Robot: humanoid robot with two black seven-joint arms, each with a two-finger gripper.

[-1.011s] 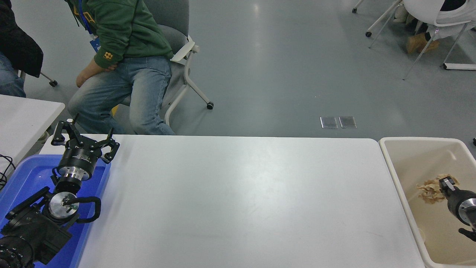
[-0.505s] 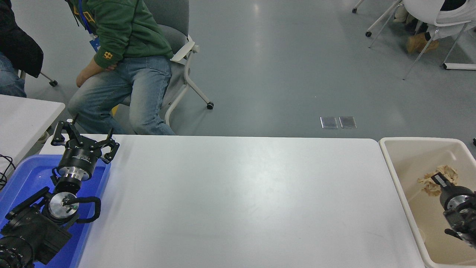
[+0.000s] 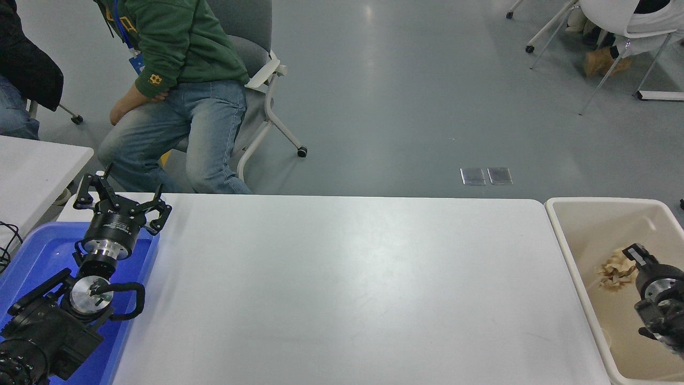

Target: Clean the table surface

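Your large matte white tabletop (image 3: 342, 289) fills the frame's centre and bottom. At the right edge, your right black gripper (image 3: 630, 259) is clenched on a crumpled beige paper wad (image 3: 614, 269) inside the beige plastic bin (image 3: 566, 251). At lower left, your left black gripper (image 3: 120, 200) rests spread wide above the blue plastic tray (image 3: 32, 251).

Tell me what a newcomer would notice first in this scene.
The large matte white table surface fills the middle of the view, with nothing lying on its open middle. At the right edge, the right gripper reaches into a beige plastic bin beside a crumpled tan wad of paper. At the lower left, the left gripper sits parked, open, above a blue plastic tray.
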